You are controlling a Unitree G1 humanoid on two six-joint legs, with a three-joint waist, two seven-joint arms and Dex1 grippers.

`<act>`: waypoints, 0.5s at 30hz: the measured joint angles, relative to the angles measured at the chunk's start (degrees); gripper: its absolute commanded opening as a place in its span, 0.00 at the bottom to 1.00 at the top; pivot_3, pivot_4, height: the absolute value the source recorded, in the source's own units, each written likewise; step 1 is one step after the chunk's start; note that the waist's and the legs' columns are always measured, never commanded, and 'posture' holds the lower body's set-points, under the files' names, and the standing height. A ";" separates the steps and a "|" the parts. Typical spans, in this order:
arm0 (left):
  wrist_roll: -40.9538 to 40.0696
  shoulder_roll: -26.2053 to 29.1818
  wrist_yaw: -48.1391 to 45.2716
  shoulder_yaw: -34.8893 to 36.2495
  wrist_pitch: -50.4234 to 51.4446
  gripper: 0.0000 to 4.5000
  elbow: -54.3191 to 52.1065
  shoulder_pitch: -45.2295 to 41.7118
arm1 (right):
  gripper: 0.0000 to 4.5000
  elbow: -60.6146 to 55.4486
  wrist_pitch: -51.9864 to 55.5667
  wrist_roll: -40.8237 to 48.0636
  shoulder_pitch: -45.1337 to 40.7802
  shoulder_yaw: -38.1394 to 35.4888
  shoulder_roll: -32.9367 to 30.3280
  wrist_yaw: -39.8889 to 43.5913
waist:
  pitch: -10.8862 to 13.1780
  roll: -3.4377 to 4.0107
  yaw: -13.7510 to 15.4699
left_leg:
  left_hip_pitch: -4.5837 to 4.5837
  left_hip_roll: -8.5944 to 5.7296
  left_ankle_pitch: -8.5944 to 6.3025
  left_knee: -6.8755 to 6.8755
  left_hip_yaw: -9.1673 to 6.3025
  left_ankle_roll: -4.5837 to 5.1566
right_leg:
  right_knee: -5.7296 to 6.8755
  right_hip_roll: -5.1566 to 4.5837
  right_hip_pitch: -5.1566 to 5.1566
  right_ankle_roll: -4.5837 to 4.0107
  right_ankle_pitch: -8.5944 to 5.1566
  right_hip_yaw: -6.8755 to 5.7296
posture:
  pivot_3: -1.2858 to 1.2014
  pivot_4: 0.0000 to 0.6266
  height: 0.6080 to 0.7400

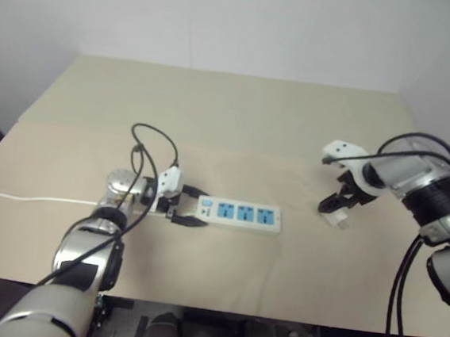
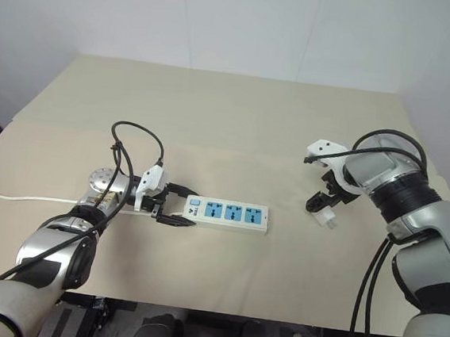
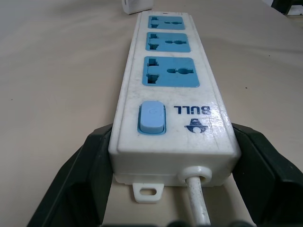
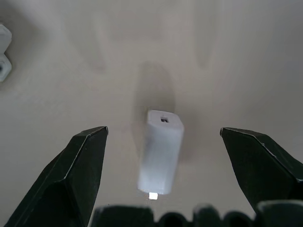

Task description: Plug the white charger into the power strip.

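On a beige table [image 1: 237,122], seen from the head camera, the left gripper [image 1: 186,211] clamps the switch end of the power strip [image 1: 240,214], likely to steady it for plugging. Through the left wrist camera, black fingers [image 3: 80,175] pinch the strip's sides. Over by the right gripper [image 4: 163,142], fully spread and empty, the white charger [image 4: 161,151] lies between its fingers, apparently awaiting pickup.

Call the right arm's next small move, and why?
Probably lower the right end effector straight down and close on the white charger. Its fingers stand open either side of the charger, which lies on the table ungrasped, while the left end effector already clamps the power strip.
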 measured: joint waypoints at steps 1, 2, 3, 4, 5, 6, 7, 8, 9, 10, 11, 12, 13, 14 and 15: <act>0.00 0.00 0.02 0.00 0.00 0.73 0.00 0.00 | 1.00 0.71 -0.16 -0.31 0.03 -0.01 0.43 0.20 | 0.00 0.00 0.00 | -0.01 0.00 0.00 0.03 0.00 0.00 | 0.01 0.00 0.00 0.00 0.00 0.00 | 0.52 0.24 1.00; -0.01 -0.01 0.03 0.00 0.00 0.73 0.00 0.00 | 1.00 1.19 -0.38 -0.52 0.08 -0.02 0.66 0.36 | 0.00 0.00 0.01 | -0.02 0.00 0.00 0.04 0.00 0.01 | 0.03 0.00 0.00 0.00 0.00 0.00 | 0.52 0.24 1.00; 0.00 0.01 0.03 0.00 0.00 0.73 0.00 0.01 | 1.00 2.29 -0.87 -0.98 0.10 -0.29 1.14 0.65 | 0.00 0.00 -0.02 | -0.01 0.00 -0.01 0.06 0.00 0.02 | 0.03 0.00 0.00 0.00 0.00 0.00 | 0.52 0.24 1.00; -0.01 0.02 0.03 0.01 0.00 0.73 0.00 0.01 | 1.00 3.16 -1.36 -1.53 0.13 -0.49 1.50 0.75 | 0.00 0.01 -0.03 | -0.02 0.00 -0.01 0.08 0.00 0.02 | 0.04 0.00 0.00 0.00 0.00 0.00 | 0.52 0.24 1.00; 0.00 0.02 0.03 0.02 -0.01 0.73 0.00 0.01 | 1.00 3.73 -1.69 -1.73 0.20 -0.56 1.71 0.78 | 0.00 0.01 -0.04 | -0.02 0.00 -0.01 0.08 0.00 0.02 | 0.04 0.00 0.00 0.00 0.00 0.00 | 0.52 0.24 1.00; -0.01 0.05 0.02 0.07 0.00 0.73 0.01 0.02 | 1.00 4.62 -2.18 -2.09 0.33 -1.00 2.08 0.82 | 0.00 0.01 -0.07 | -0.02 0.00 -0.01 0.08 0.00 0.02 | 0.05 0.00 0.00 0.00 0.00 0.00 | 0.52 0.24 1.00; 0.00 0.08 0.01 0.10 0.00 0.73 0.01 0.05 | 1.00 5.24 -2.43 -2.19 0.48 -1.53 2.44 0.86 | 0.00 0.01 -0.10 | -0.02 0.00 -0.01 0.09 0.00 0.02 | 0.05 0.00 0.00 0.00 0.00 0.00 | 0.52 0.24 1.00; 0.00 0.12 -0.01 0.14 0.00 0.73 0.01 0.06 | 1.00 5.69 -2.59 -2.36 0.50 -1.73 2.76 0.93 | 0.00 0.01 -0.16 | -0.02 0.00 -0.01 0.10 0.00 0.02 | 0.08 0.00 0.00 0.00 0.00 0.00 | 0.52 0.24 1.00; 0.00 0.14 0.00 0.17 0.00 0.73 0.01 0.07 | 1.00 6.24 -2.72 -2.63 0.50 -1.91 3.05 0.99 | 0.00 0.01 -0.19 | -0.02 0.00 -0.01 0.11 0.00 0.02 | 0.16 0.00 0.00 0.00 0.00 0.00 | 0.52 0.24 1.00; 0.01 0.15 0.01 0.19 0.00 0.73 0.01 0.09 | 1.00 6.84 -2.78 -2.88 0.49 -2.11 3.33 1.02 | 0.00 0.01 -0.21 | -0.02 0.01 -0.01 0.13 0.00 0.02 | 0.20 0.00 0.00 0.00 0.00 0.00 | 0.52 0.24 1.00; 0.03 0.19 0.01 0.26 0.00 0.73 0.01 0.10 | 1.00 7.74 -2.82 -3.54 0.49 -2.28 3.81 1.08 | 0.00 0.01 -0.26 | -0.02 0.00 -0.01 0.14 0.00 0.02 | 0.33 0.00 0.00 0.00 0.00 0.00 | 0.52 0.24 1.00; 0.04 0.21 0.00 0.32 0.00 0.73 0.01 0.11 | 1.00 8.21 -2.82 -3.81 0.49 -2.28 4.03 1.14 | 0.00 0.01 -0.29 | -0.03 0.00 -0.01 0.16 0.00 0.02 | 0.38 0.00 0.00 0.00 0.00 0.01 | 0.52 0.24 1.00; 0.08 0.25 -0.02 0.36 0.00 0.73 0.01 0.12 | 1.00 8.96 -2.82 -4.01 0.49 -2.34 4.31 1.34 | 0.00 0.01 -0.32 | -0.02 0.00 -0.02 0.16 0.00 0.03 | 0.42 0.00 0.00 0.00 0.00 0.01 | 0.52 0.24 1.00; 0.12 0.30 -0.03 0.43 0.00 0.73 0.01 0.13 | 1.00 9.32 -2.82 -4.17 0.49 -2.45 4.48 1.51 | 0.00 0.01 -0.37 | -0.02 0.00 -0.02 0.16 0.00 0.03 | 0.45 0.00 -0.01 0.00 0.00 0.01 | 0.52 0.24 1.00; 0.13 0.36 -0.04 0.49 0.00 0.73 0.01 0.13 | 1.00 9.63 -2.83 -4.35 0.49 -2.57 4.63 1.66 | 0.00 0.01 -0.43 | -0.01 0.00 -0.02 0.16 -0.01 0.03 | 0.48 0.00 -0.01 0.00 0.00 0.01 | 0.52 0.24 1.00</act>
